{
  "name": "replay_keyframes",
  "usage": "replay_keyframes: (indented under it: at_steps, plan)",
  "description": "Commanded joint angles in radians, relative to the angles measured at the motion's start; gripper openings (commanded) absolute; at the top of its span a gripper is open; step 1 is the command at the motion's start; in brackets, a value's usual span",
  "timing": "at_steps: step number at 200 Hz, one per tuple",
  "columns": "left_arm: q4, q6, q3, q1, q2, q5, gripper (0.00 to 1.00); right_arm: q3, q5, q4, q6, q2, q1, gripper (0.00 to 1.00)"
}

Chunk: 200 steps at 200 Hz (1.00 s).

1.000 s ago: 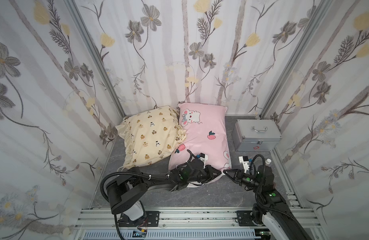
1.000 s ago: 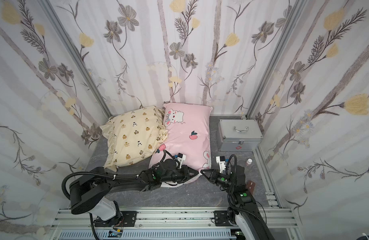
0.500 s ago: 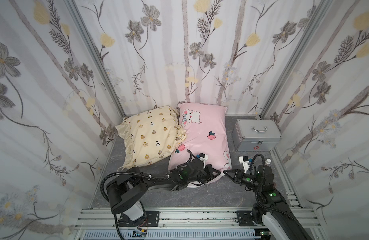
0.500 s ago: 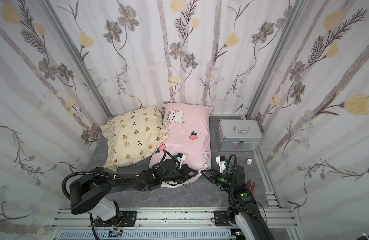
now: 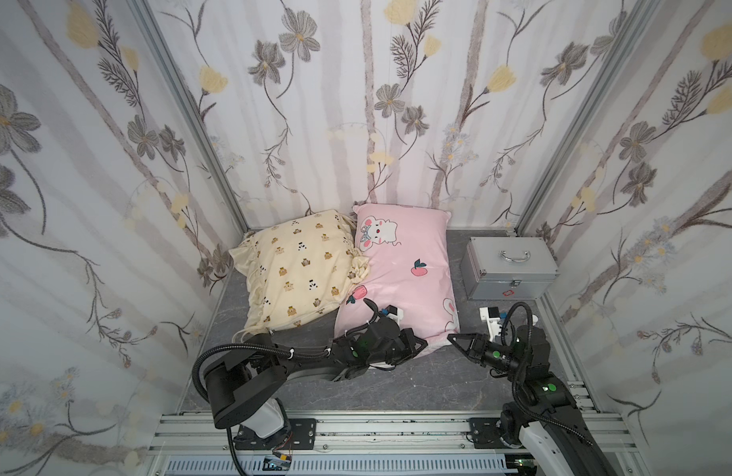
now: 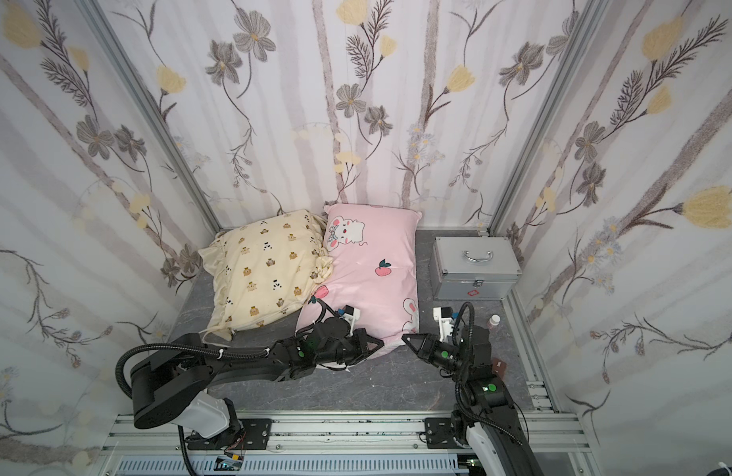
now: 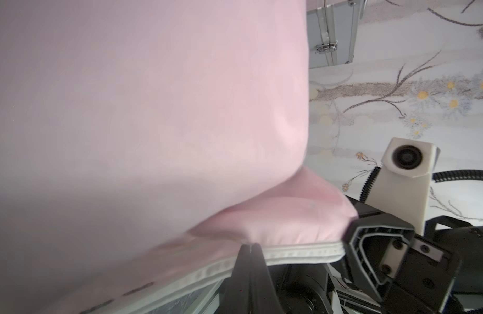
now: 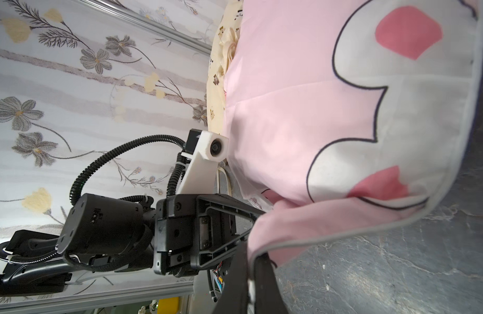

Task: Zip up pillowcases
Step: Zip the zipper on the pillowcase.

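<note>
The pink pillow [image 5: 405,263] is laid with its long side running away from both grippers, toward the back wall. Its short near end is the end that is reached by the arms. A white zip edge [image 7: 302,251] is seen along that near end in the left wrist view.

The left gripper [image 5: 420,344] is set right at this near end. Its jaws are pressed together, and they seem to be pinched on the zip edge, as shown in the left wrist view [image 7: 251,248]. No zip tab can be made out there.

The right gripper [image 5: 452,338] is pointed at the left one, tip toward tip. Its jaws are shut too. Its tips are placed just beside the pillow's near corner, where the zip edge ends. Whether anything is held between them cannot be told; only a small white speck is seen there in the right wrist view [image 8: 251,271].

So the zip edge is stretched from one gripper across to the other, and the coming pull is judged to go along that line. The left gripper is the nearer one to the middle of the zip.

The cream pillow [image 5: 302,268] is found past the left gripper, touching the pink one, and is not held by either arm.
</note>
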Motion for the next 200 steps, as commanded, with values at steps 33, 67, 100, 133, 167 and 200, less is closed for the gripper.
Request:
replay_keyframes:
  at_steps: [33,67,100,133,167,200]
  plan:
    - [-0.308,0.106,-0.079,0.042,-0.132,-0.102,0.0,0.136,0.209,-0.184,-0.142,0.008,-0.025,0.0]
    - [-0.51,0.166,-0.148,0.105,-0.261,-0.129,0.0,0.246,0.342,-0.259,-0.223,0.052,-0.03,0.0]
    - [-0.678,0.207,-0.191,0.162,-0.375,-0.163,0.0,0.349,0.411,-0.294,-0.286,0.101,-0.03,0.0]
    - [-0.796,0.236,-0.205,0.193,-0.428,-0.194,0.0,0.44,0.477,-0.347,-0.336,0.163,-0.035,0.0]
    - [-0.867,0.245,-0.223,0.208,-0.467,-0.195,0.0,0.495,0.526,-0.386,-0.374,0.196,-0.051,0.0]
    - [-0.994,0.296,-0.139,0.214,-0.571,-0.29,0.4,0.579,0.622,-0.45,-0.476,0.29,-0.054,0.94]
